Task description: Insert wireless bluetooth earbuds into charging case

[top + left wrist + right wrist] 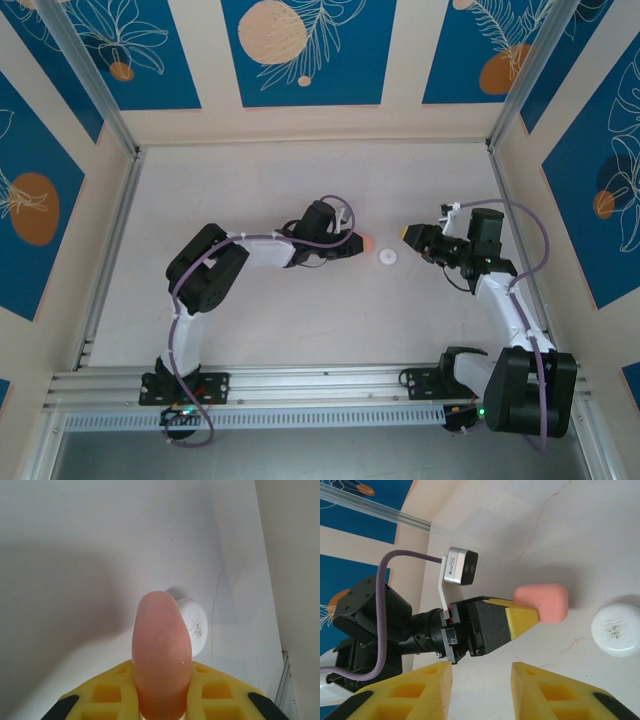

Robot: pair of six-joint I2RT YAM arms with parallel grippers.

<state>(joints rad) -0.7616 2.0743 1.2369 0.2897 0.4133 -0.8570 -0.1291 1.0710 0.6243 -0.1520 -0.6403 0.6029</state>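
Note:
The salmon-pink charging case stands out from between the yellow fingers of my left gripper, which is shut on it. In the top view the left gripper holds the case just above the middle of the table. The right wrist view shows the case's broad face at the left gripper's tip. My right gripper faces it from the right, a short gap away, open, with nothing between its fingers. The earbuds are out of view.
A small white round disc lies on the white table between the two grippers, just below and beyond the case. Aluminium rails and patterned walls box in the table.

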